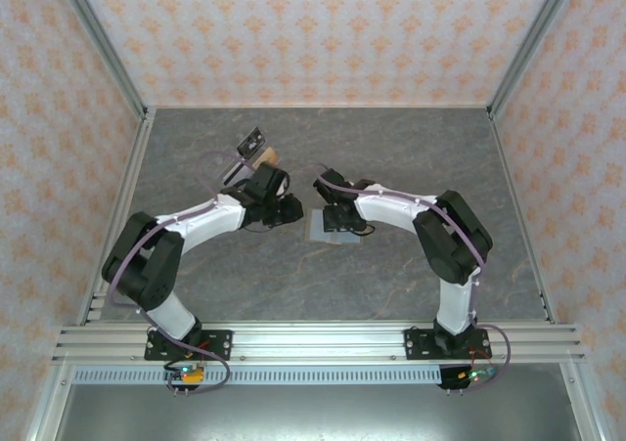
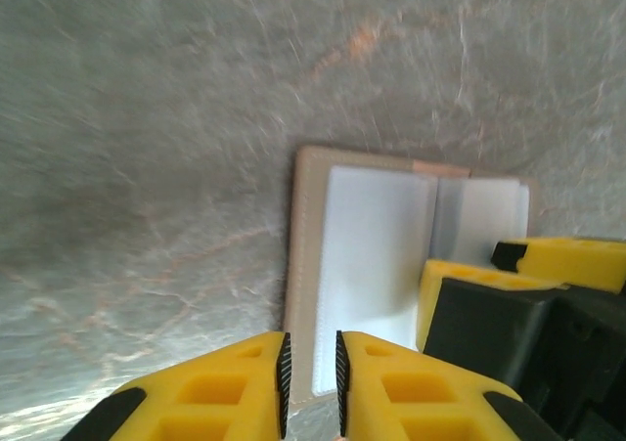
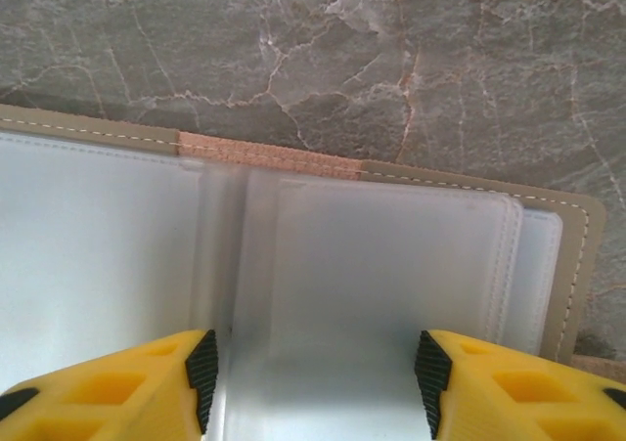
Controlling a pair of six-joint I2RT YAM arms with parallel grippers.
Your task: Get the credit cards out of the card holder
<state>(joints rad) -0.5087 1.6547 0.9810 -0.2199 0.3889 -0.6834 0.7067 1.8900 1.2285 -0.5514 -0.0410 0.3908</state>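
The card holder (image 1: 333,236) lies open and flat on the table between my two grippers. Its tan stitched border frames two pale blue-grey panels (image 2: 372,255). My left gripper (image 2: 310,382) hovers over the holder's left edge, its jaws drawn to a narrow gap with the tan border showing between the pads. My right gripper (image 3: 315,382) stands open over the right panel (image 3: 391,265), one pad near the centre fold, the other near the outer seam. Its yellow fingers (image 2: 460,277) also show in the left wrist view. No credit cards stand out from the pale sleeves.
A clear plastic tray (image 1: 249,153) with black and tan pieces lies behind the left gripper (image 1: 287,209). Metal rails edge the grey marble tabletop (image 1: 411,148) on the left, right and near sides. Patterned walls close it in.
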